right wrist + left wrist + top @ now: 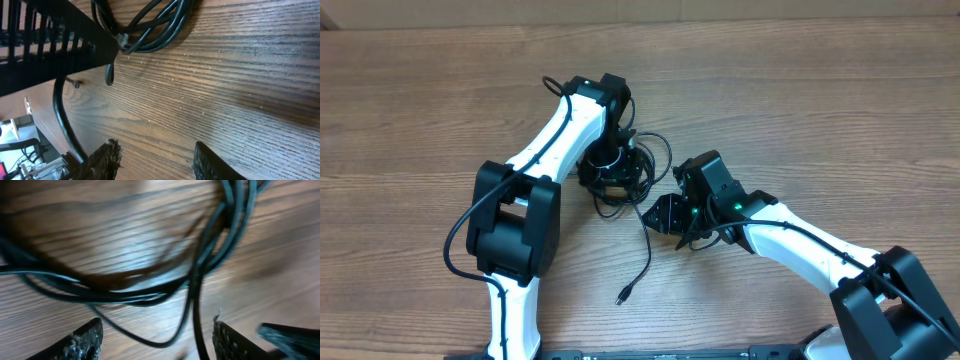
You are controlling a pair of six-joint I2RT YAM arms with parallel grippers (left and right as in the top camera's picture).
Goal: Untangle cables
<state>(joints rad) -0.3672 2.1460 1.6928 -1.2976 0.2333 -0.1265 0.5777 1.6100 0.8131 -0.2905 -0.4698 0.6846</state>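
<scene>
We judge the task barely begun. The cables lie in one overlapping knot of loops near the middle of the table, none laid out on its own. Only one free strand leaves it, trailing toward the table edge by the arm bases and ending in a plug. The left tool hangs over the knot, jaws apart, a cord passing between them unclamped. The right tool, just beside the knot, is apart over bare wood, holding nothing. Nearly all the separating is left.
</scene>
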